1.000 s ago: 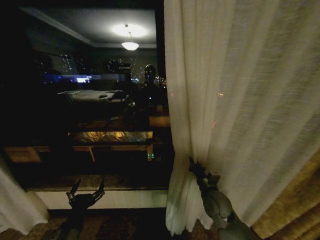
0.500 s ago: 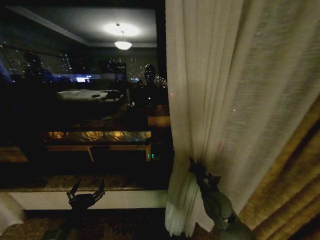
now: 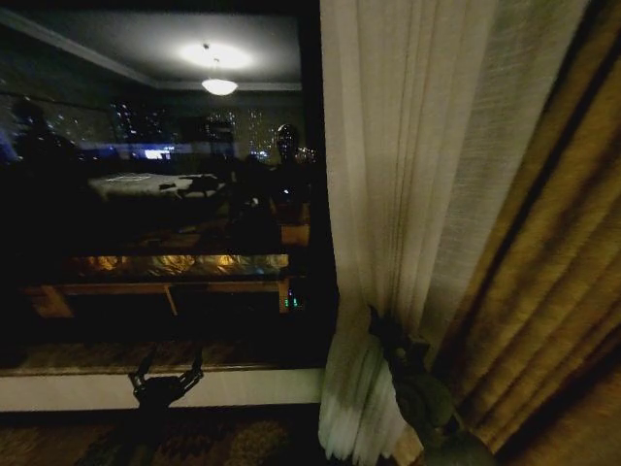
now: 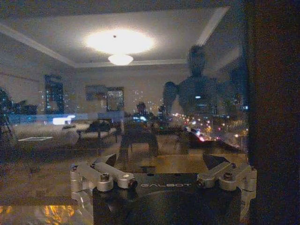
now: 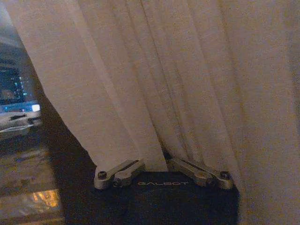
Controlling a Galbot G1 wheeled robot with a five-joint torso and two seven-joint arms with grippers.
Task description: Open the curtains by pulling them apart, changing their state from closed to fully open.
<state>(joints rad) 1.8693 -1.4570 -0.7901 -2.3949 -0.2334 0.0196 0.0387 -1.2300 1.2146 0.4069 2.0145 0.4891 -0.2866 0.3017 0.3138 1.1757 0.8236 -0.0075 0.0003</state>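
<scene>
Right of the dark window pane [image 3: 165, 194], the sheer cream curtain [image 3: 398, 165] hangs gathered into tight pleats, its lower part pinched in where the right gripper [image 3: 380, 325] clamps a bunch of the fabric. From the right wrist, the fingers [image 5: 117, 172] are drawn in on a fold of curtain [image 5: 164, 84], cloth running down between them. A thicker golden-tan drape [image 3: 543, 282] hangs just beside the sheer curtain, on the side away from the pane. Below the pane, in front of the pale windowsill [image 3: 233, 386], the left gripper [image 3: 167, 371] hovers with fingers spread, holding nothing, well apart from the curtain. A ceiling lamp [image 3: 219, 85] and room furniture reflect in the glass.
</scene>
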